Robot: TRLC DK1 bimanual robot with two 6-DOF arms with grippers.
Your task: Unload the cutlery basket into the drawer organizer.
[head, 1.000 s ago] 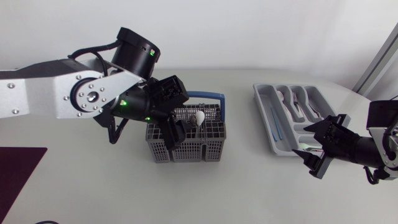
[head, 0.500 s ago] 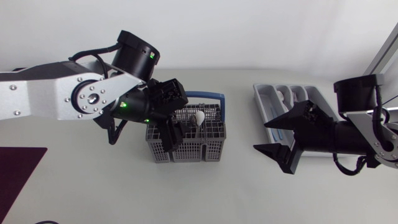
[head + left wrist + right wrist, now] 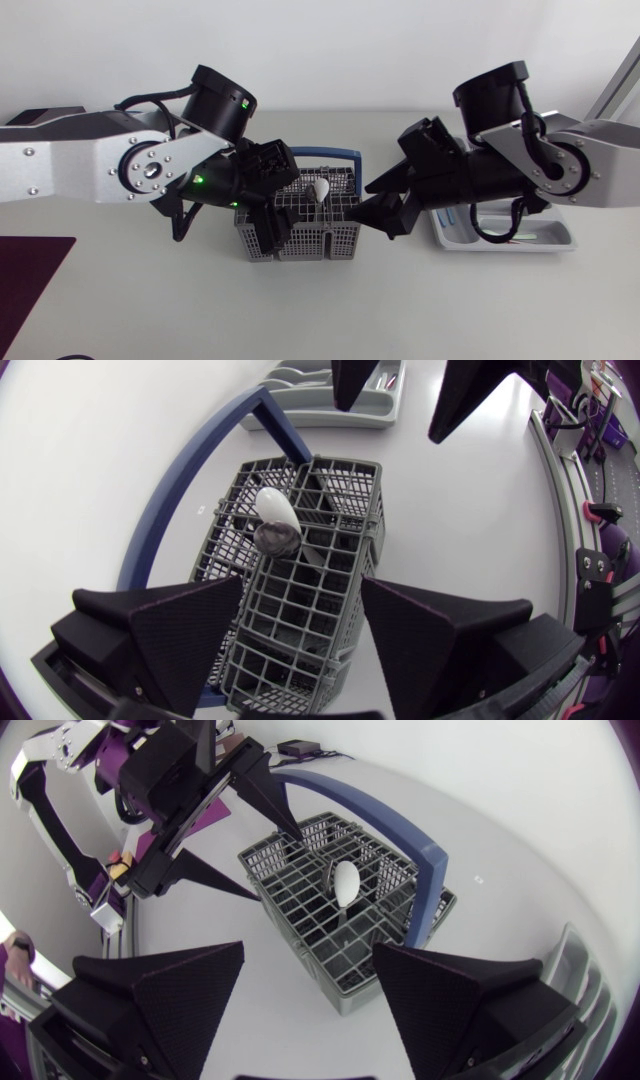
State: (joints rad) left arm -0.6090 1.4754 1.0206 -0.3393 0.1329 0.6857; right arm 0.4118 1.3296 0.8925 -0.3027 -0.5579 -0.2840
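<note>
Both grippers at the basket, nothing picked yet.

The cutlery basket (image 3: 300,228) sits mid-table and the drawer organizer (image 3: 545,243) is to its right, mostly hidden under the right arm. One white spoon (image 3: 321,188) stands bowl-up in a near cell, with a darker bowl (image 3: 276,538) touching it. The left gripper (image 3: 302,588) hangs over the basket's left part, fingers spread wide and empty. The right gripper (image 3: 365,200) is just right of the basket, also wide open and empty. The spoon is probably light, stiff and slick. I'd pinch the neck under the bowl and pull straight up so the handle clears the grid. Versus 1 s ago, the right arm has swung from the organizer's near end over to the basket, while the left has barely shifted.
</note>
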